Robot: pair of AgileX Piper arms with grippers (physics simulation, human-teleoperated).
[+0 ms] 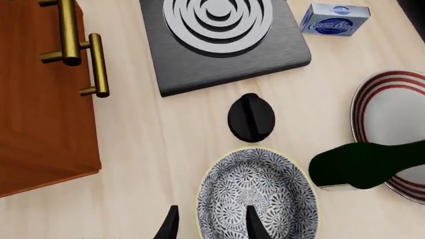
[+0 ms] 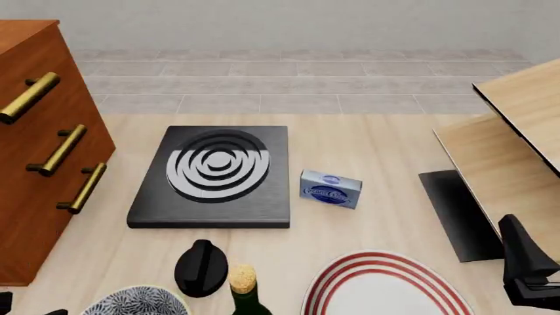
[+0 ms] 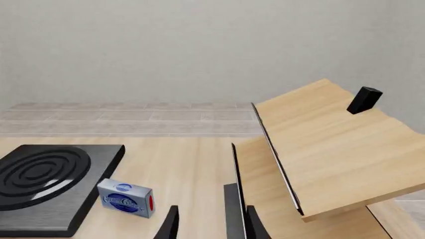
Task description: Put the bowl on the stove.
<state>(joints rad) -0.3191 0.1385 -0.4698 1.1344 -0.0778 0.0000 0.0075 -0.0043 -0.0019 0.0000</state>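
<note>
Bowl point(image 1: 258, 194) to stove point(image 2: 214, 177): a black knob-shaped object point(image 2: 202, 268) stands on the desk point(image 2: 368, 151) between them, directly on the straight line. Dark bottle point(image 2: 248, 296) upright just beside the bowl on its right, red-ringed plate point(image 2: 381, 289) beyond it. Wooden drawer unit point(image 2: 39, 157) borders the stove's left. Small blue box point(image 2: 331, 188) sits near its right edge. Stove top itself bare.

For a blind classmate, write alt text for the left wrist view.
Patterned bowl sits on the table in front of the open left gripper and to its right. Beyond lie a black knob and the stove; a bottle and plate are beside.
</note>
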